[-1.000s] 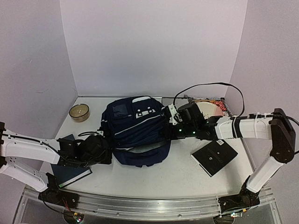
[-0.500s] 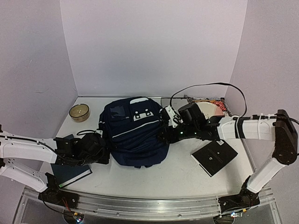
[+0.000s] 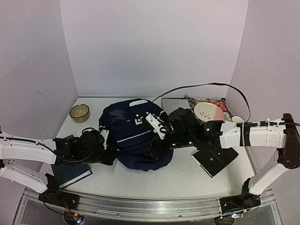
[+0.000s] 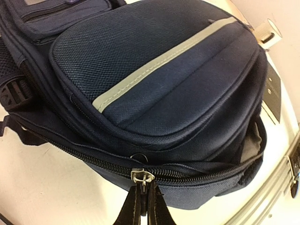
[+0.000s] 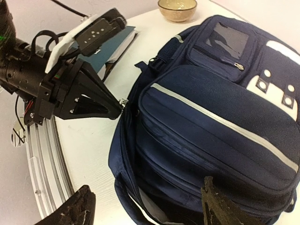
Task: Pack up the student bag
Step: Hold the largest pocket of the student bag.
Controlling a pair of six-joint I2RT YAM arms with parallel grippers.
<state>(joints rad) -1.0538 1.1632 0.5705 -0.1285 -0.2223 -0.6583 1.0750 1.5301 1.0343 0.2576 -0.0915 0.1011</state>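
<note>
The student bag point(image 3: 133, 133) is a large navy backpack with a pale stripe, lying flat mid-table; it also fills the left wrist view point(image 4: 154, 79) and the right wrist view point(image 5: 211, 117). My left gripper point(image 4: 142, 190) is shut on the metal zipper pull point(image 4: 141, 175) at the bag's side seam, at the bag's near-left side from above point(image 3: 111, 156) and from the right wrist point(image 5: 118, 106). The zip gapes further along, showing grey lining point(image 4: 251, 143). My right gripper point(image 5: 147, 206) hangs open just over the bag's near end point(image 3: 152, 146), holding nothing.
A dark hardcover book point(image 3: 70, 172) lies under the left arm. A tan bowl point(image 3: 79, 112) sits at the back left. A pink bowl point(image 3: 208, 111) on a patterned mat and a small white cup point(image 3: 237, 119) stand at the back right. A black flat item point(image 3: 215, 159) lies under the right arm.
My right gripper has opened, let go of the bag and moved left over it. The bag's front has dropped flatter. The left gripper stays shut on the zipper pull.
</note>
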